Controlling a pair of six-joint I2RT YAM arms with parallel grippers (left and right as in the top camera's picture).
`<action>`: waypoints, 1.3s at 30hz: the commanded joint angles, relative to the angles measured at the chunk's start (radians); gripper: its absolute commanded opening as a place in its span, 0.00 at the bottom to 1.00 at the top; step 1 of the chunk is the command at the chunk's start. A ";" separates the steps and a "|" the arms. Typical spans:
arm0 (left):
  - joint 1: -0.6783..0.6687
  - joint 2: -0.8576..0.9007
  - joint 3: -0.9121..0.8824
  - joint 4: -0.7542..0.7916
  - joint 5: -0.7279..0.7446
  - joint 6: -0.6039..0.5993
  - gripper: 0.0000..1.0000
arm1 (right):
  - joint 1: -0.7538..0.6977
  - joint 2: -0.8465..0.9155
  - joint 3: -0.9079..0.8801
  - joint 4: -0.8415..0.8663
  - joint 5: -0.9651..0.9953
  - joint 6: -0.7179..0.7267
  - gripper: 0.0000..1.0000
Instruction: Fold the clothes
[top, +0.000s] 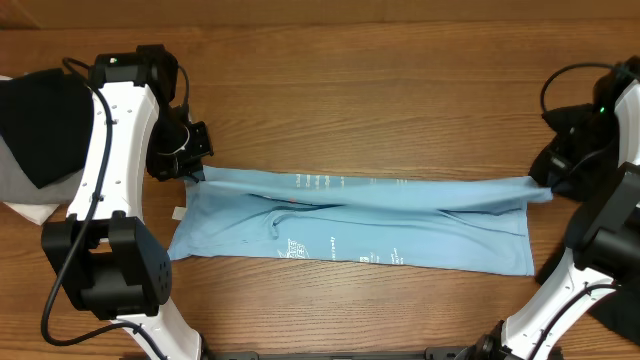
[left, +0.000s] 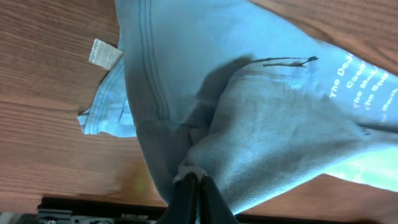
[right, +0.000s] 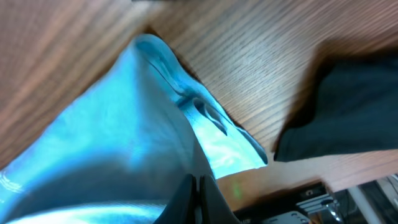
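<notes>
The light sky-blue T-shirt (top: 360, 220) lies stretched in a long band across the middle of the wooden table, with white lettering on it. My left gripper (top: 192, 172) is shut on its far left corner; in the left wrist view the jaws (left: 194, 179) pinch the blue cloth (left: 261, 118). My right gripper (top: 545, 183) is shut on its far right corner; in the right wrist view the jaws (right: 198, 182) pinch the cloth (right: 112, 137). The cloth is pulled taut between the two grippers.
A pile of black, grey and white garments (top: 35, 130) lies at the left edge. A black garment (top: 620, 310) lies at the right edge and shows in the right wrist view (right: 348, 106). A white care label (left: 104, 53) sticks out of the shirt.
</notes>
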 joint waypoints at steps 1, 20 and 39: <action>0.000 -0.010 -0.041 -0.015 -0.018 0.040 0.04 | -0.001 -0.064 -0.080 0.000 0.009 -0.015 0.04; -0.001 -0.010 -0.250 0.002 -0.075 0.075 0.04 | -0.001 -0.174 -0.266 0.005 0.011 -0.011 0.04; -0.001 -0.009 -0.376 0.109 -0.191 -0.016 0.04 | -0.002 -0.174 -0.355 0.035 0.129 0.076 0.04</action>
